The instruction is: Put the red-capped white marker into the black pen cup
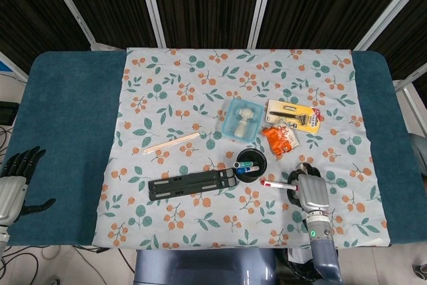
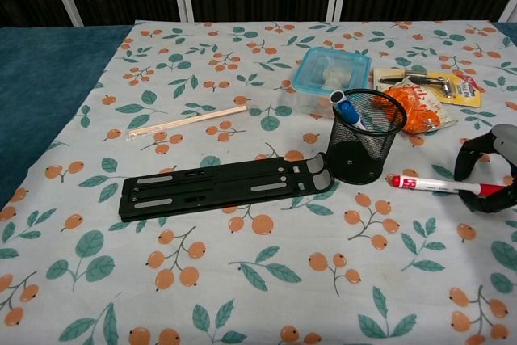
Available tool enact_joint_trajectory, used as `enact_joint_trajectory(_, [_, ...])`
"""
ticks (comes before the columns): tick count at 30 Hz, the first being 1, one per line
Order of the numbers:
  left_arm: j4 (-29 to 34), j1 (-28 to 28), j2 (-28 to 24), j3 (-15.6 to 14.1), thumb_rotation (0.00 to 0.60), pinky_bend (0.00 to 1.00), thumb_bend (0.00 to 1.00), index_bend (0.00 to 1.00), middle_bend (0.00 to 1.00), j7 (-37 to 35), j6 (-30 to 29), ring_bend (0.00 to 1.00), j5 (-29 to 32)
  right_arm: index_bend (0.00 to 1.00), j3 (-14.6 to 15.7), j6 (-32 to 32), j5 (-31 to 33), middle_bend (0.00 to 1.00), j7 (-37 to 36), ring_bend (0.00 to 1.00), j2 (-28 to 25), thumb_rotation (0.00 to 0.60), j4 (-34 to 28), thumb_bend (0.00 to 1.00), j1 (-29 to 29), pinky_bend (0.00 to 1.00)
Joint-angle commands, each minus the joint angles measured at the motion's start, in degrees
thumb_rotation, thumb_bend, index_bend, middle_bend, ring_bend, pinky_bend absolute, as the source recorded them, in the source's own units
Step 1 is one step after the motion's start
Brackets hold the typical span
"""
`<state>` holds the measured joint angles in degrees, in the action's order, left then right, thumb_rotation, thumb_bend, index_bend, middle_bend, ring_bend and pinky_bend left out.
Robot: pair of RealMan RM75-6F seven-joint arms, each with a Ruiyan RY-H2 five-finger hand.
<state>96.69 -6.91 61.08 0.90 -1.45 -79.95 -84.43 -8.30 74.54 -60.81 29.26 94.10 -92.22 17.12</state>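
Note:
The red-capped white marker (image 2: 440, 186) (image 1: 277, 184) lies nearly level just right of the black mesh pen cup (image 2: 367, 147) (image 1: 251, 165), one end pointing at the cup's base. My right hand (image 2: 489, 177) (image 1: 309, 192) grips the marker's far right end, fingers curled around it, low over the cloth. The cup stands upright with a blue and a green marker inside. My left hand (image 1: 17, 178) hovers with its fingers apart and nothing in it above the blue table (image 1: 67, 131) at the far left, seen only in the head view.
A black flat stand (image 2: 226, 185) lies left of the cup. Behind the cup are a blue-lidded container (image 2: 325, 74), an orange packet (image 2: 420, 111) and a yellow razor pack (image 2: 440, 82). A wooden stick (image 2: 190, 121) lies further left.

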Motion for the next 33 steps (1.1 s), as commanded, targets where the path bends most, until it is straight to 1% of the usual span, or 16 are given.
enact_joint_trajectory(1, [0.03, 0.0, -0.02, 0.0, 0.6, 0.0, 0.03, 0.0, 0.0, 0.01, -0.01, 0.0, 0.0, 0.73, 0.19, 0.24, -0.89, 0.58, -0.74, 0.19, -0.49, 0.6, -0.56, 0.67, -0.01, 0.17])
enact_joint_trajectory(11, [0.04, 0.04, -0.02, -0.03, 0.6, 0.0, 0.03, 0.0, 0.0, 0.02, -0.11, 0.0, -0.07, 0.75, 0.26, 0.65, -2.69, 0.59, -2.51, 0.2, -2.28, 0.6, -2.72, 0.68, -0.18, 0.17])
enact_joint_trajectory(14, [0.06, 0.05, -0.02, -0.01, 0.6, 0.0, 0.03, 0.0, 0.0, 0.03, -0.16, 0.0, -0.09, 0.75, -0.07, 1.06, -3.67, 0.59, -3.04, 0.2, -3.31, 0.6, -4.28, 0.68, -0.11, 0.17])
enact_joint_trajectory(16, [0.08, 0.05, -0.03, -0.02, 0.6, 0.0, 0.03, 0.0, 0.0, 0.05, -0.13, 0.0, -0.06, 0.75, -0.78, 1.7, -4.94, 0.59, -3.28, 0.2, -4.75, 0.6, -6.49, 0.68, 0.15, 0.17])
enact_joint_trajectory(18, [0.09, 0.03, -0.04, -0.01, 0.6, 0.0, 0.03, 0.0, 0.0, 0.06, -0.11, 0.0, -0.04, 0.75, -2.56, 2.8, -6.69, 0.59, -3.12, 0.2, -6.75, 0.6, -9.52, 0.68, 0.84, 0.17])
enact_joint_trajectory(21, [0.11, 0.0, -0.06, 0.0, 0.6, 0.0, 0.03, 0.0, 0.0, 0.02, -0.07, 0.0, -0.04, 0.75, -3.99, 2.7, -6.73, 0.59, -2.06, 0.2, -9.56, 0.6, -13.06, 0.68, 1.57, 0.17])
enact_joint_trajectory(26, [0.17, 0.01, -0.07, -0.05, 0.6, 0.0, 0.03, 0.0, 0.0, 0.07, -0.11, 0.0, -0.16, 0.75, -6.39, 2.6, -6.72, 0.59, -0.5, 0.2, -12.96, 0.6, -16.62, 0.68, 3.05, 0.17])
enact_joint_trajectory(33, [0.27, 0.07, -0.07, -0.05, 0.6, 0.0, 0.03, 0.0, 0.0, 0.06, -0.21, 0.0, -0.16, 0.75, -6.86, 2.32, -6.51, 0.59, 1.37, 0.2, -14.85, 0.6, -18.92, 0.68, 4.32, 0.17])
